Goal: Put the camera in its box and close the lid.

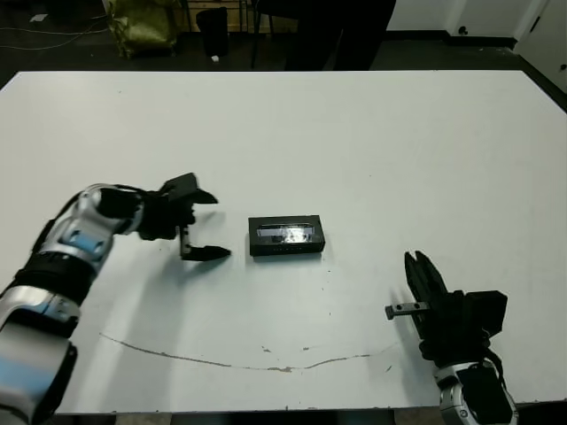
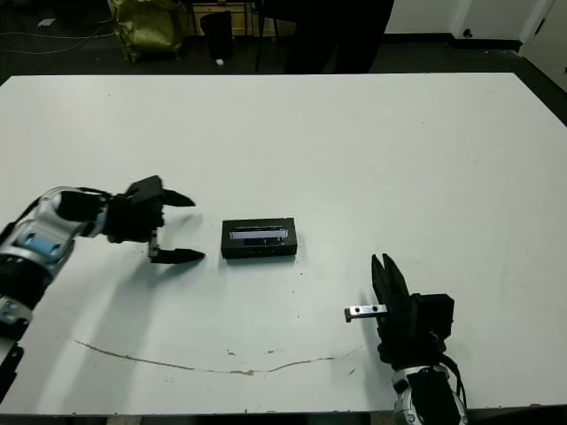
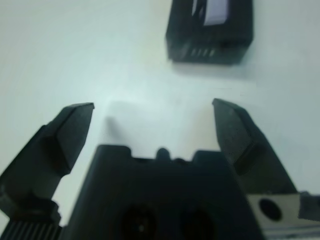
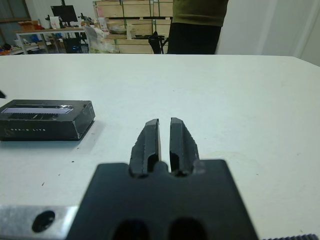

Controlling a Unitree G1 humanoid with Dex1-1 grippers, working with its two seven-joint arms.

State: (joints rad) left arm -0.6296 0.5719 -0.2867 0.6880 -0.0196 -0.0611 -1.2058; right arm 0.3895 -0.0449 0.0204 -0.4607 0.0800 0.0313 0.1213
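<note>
The lid [image 1: 286,235], a black cover with a shiny silver-grey stripe, lies flat at the table's middle as one closed block. It also shows in the wrist views, lid [image 3: 210,25] and lid [image 4: 45,116]. I cannot tell the box apart beneath it, and the camera is hidden. My left gripper [image 1: 221,227] hovers open just left of the block, its fingers [image 3: 70,130] spread wide and holding nothing. My right gripper [image 1: 416,259] is shut and empty near the front edge, well to the block's right, its fingers [image 4: 150,137] pressed together.
A thin brown scratch line [image 1: 266,359] runs along the white table [image 1: 354,142] near its front edge. A person [image 4: 197,25] stands beyond the far edge. A yellow-green bag [image 1: 142,22] and a dark bin [image 1: 213,31] sit on the floor behind.
</note>
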